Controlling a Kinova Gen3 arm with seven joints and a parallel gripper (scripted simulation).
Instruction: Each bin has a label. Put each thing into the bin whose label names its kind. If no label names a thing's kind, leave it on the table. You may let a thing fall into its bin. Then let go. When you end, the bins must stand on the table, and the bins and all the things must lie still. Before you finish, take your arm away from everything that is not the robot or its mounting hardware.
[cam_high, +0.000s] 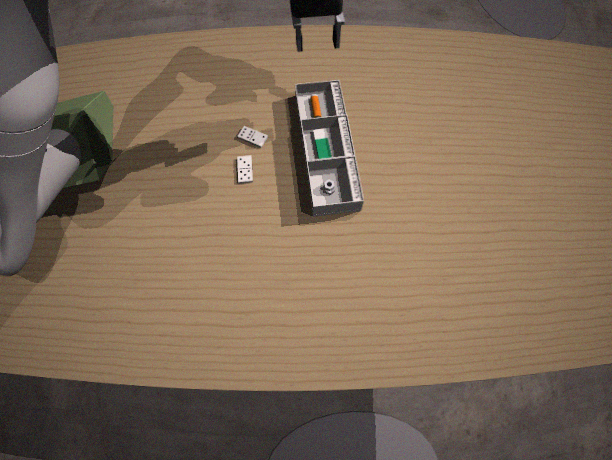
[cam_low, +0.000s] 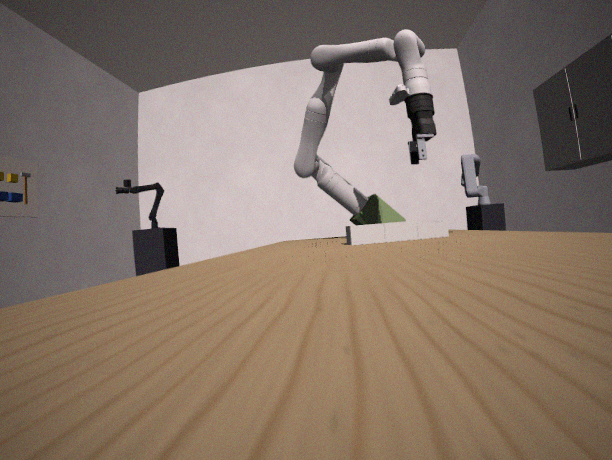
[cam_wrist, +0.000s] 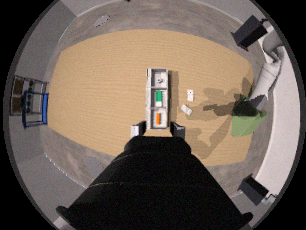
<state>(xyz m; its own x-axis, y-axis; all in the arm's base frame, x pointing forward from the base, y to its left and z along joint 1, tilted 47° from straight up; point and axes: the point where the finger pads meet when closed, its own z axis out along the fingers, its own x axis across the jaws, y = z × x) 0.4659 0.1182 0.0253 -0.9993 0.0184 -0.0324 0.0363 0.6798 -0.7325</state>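
Observation:
A row of three joined bins stands on the table, labelled BATTERIES, STATIONERY and NUTS+BOLTS. An orange cylinder lies in the batteries bin. A green and white block lies in the stationery bin. A metal nut-like piece is in the nuts and bolts bin. Two white dominoes lie on the table beside the bins: one tilted domino and one straighter domino. My gripper is open and empty, high above the table near the batteries end.
The green arm base stands on the table beyond the dominoes, on the side away from the bins. The arm's shadow falls over the table between the base and the bins.

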